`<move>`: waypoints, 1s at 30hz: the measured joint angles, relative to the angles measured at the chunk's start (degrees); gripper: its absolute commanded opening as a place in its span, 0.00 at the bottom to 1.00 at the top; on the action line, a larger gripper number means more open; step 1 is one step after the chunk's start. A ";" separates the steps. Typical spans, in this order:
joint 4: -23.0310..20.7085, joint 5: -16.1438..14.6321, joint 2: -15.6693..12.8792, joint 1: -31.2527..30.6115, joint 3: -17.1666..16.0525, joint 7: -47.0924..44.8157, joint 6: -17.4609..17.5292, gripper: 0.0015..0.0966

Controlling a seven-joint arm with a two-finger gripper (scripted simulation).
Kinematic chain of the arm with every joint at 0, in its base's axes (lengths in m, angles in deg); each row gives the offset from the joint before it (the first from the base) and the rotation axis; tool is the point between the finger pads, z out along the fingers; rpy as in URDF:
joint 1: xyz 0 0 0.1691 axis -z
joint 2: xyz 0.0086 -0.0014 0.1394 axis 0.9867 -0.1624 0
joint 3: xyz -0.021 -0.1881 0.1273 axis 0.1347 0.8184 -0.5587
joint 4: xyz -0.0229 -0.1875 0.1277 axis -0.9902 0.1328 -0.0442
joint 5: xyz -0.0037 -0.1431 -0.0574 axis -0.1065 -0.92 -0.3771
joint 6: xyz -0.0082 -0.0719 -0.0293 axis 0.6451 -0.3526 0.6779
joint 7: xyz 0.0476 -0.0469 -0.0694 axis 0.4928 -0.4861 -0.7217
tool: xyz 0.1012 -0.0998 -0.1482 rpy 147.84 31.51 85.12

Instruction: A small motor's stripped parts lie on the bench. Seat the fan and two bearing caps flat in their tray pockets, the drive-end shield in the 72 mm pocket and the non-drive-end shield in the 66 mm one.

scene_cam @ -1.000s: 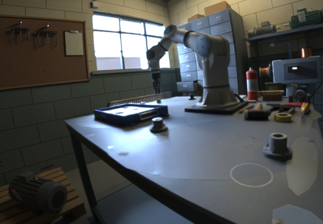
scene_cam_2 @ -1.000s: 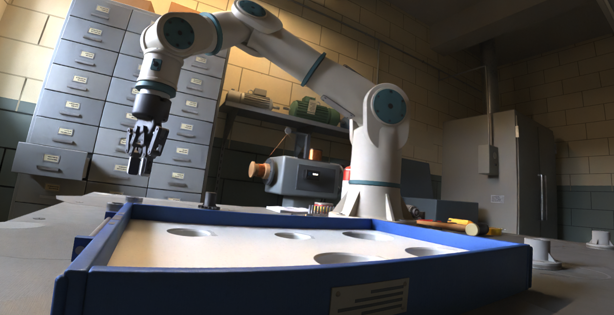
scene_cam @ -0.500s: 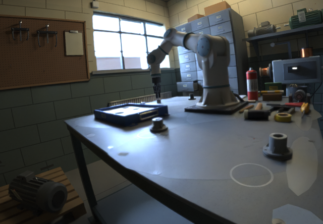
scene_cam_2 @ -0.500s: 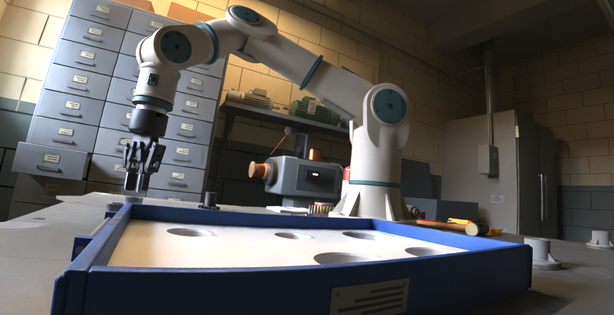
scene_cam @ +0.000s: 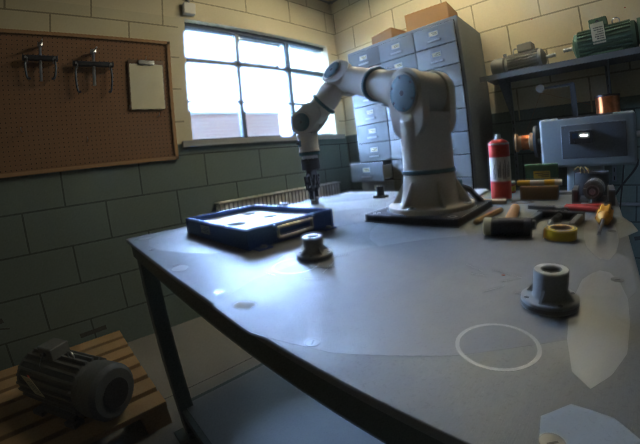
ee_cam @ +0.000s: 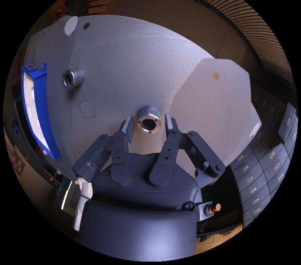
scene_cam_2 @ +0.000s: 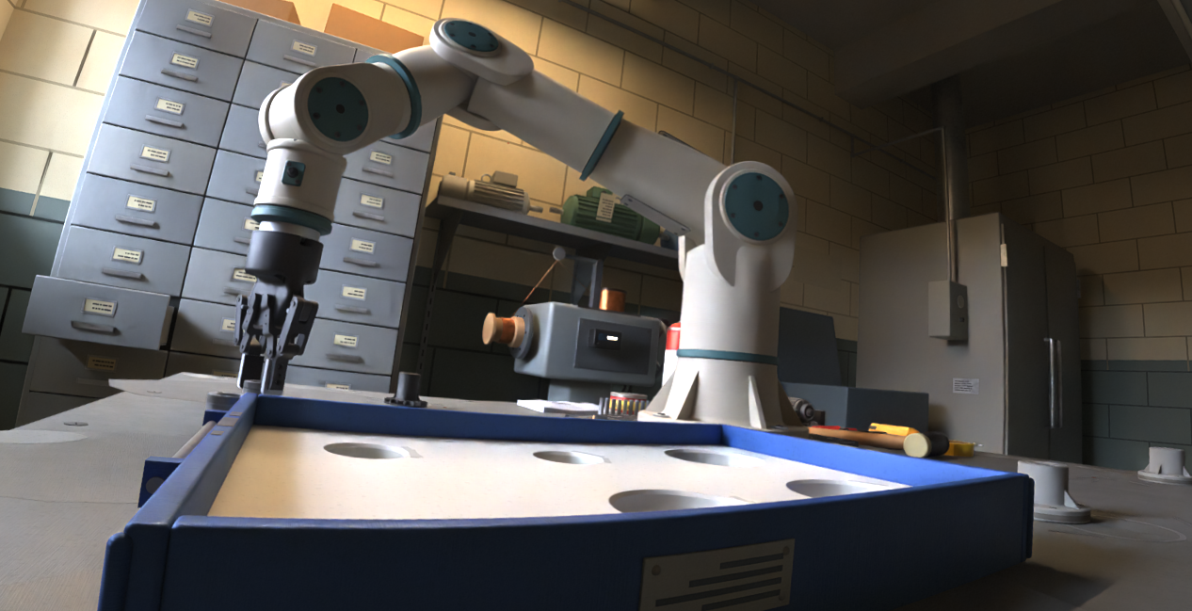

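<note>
My gripper [ee_cam: 148,124] [scene_cam: 313,197] [scene_cam_2: 261,381] hangs open just behind the blue tray [scene_cam: 258,224] [scene_cam_2: 550,474] at the bench's far edge, its fingers to either side of a small grey bearing cap [ee_cam: 148,120] standing on the bench. The tray's round pockets [scene_cam_2: 667,498] hold nothing. A second grey flanged part [scene_cam: 314,247] [ee_cam: 72,78] stands on the bench just in front of the tray. A larger flanged shield [scene_cam: 549,289] [scene_cam_2: 1049,491] sits near the front right. A small dark part [scene_cam: 380,191] [scene_cam_2: 406,389] stands by the arm's base.
Behind the work a window [scene_cam: 253,88] and a drawer cabinet [scene_cam_2: 208,191] line the walls. Hand tools and a tape roll [scene_cam: 560,231] crowd the bench's right end beside a winding machine [scene_cam: 587,142]. A white ring [scene_cam: 498,347] is marked on the near bench.
</note>
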 measured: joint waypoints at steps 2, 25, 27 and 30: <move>0.00 -0.02 -0.01 0.00 0.00 0.01 0.02 0.55; 0.00 -0.11 -0.01 0.03 -0.09 0.07 -0.04 0.26; 0.00 -0.11 -0.01 0.03 -0.09 0.07 -0.04 0.22; 0.00 -0.11 -0.01 0.03 -0.09 0.07 -0.04 0.16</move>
